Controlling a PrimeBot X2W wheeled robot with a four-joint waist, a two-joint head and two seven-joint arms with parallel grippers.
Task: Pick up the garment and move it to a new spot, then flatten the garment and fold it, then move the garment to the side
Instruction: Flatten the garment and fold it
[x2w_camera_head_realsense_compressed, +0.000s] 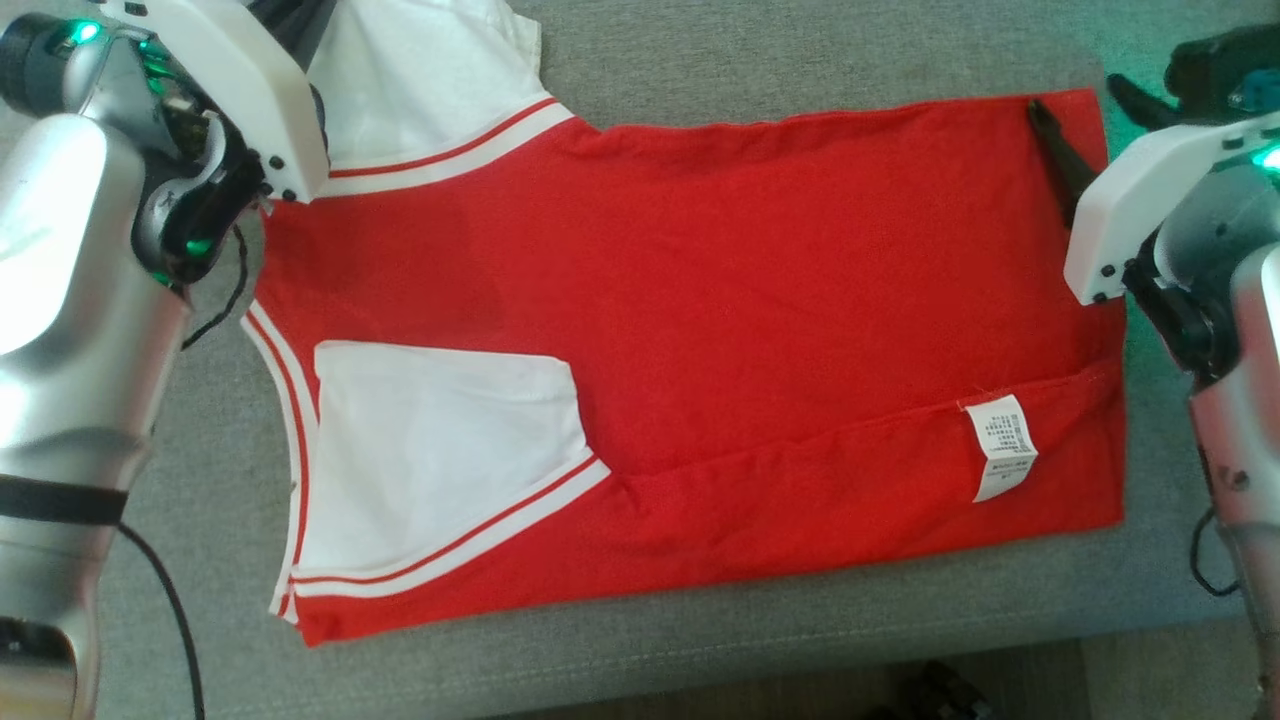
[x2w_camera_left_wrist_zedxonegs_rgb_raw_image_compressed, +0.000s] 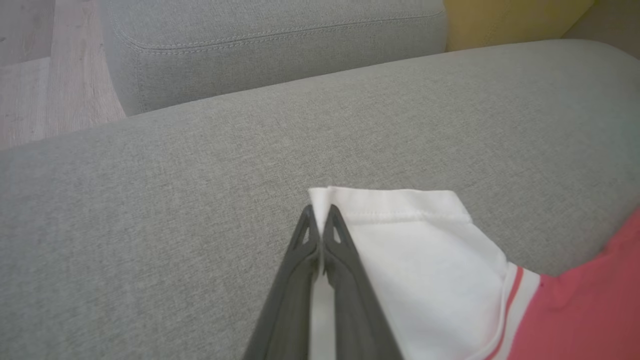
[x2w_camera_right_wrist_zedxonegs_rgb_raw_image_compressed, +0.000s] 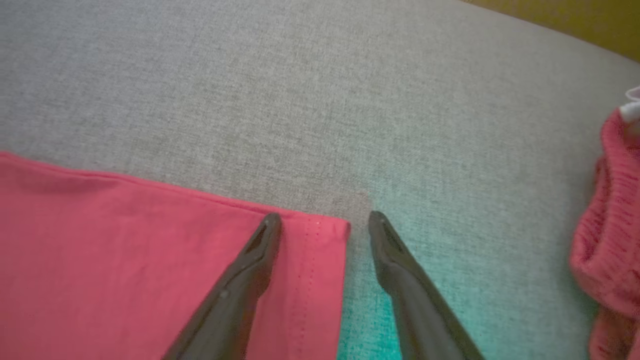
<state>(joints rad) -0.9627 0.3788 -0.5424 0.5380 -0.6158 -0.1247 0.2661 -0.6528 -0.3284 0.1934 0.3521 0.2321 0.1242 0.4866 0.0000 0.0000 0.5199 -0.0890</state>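
Up close, the left gripper (x2w_camera_left_wrist_zedxonegs_rgb_raw_image_compressed: 320, 216) pinches the white sleeve (x2w_camera_left_wrist_zedxonegs_rgb_raw_image_compressed: 425, 260); the right gripper (x2w_camera_right_wrist_zedxonegs_rgb_raw_image_compressed: 324, 220) gapes wide, astride the hem corner. The head view adds the whole shirt (x2w_camera_head_realsense_compressed: 700, 300), flat on the cushion (x2w_camera_head_realsense_compressed: 800, 50), with one forearm on each side.

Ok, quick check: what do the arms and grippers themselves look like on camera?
The left arm and right arm have glossy silver forearms; the left wears a black band. Each wrist carries a white angular housing with green lights and a thin black cable. The left gripper and right gripper have long, dark grey, tapering fingers.
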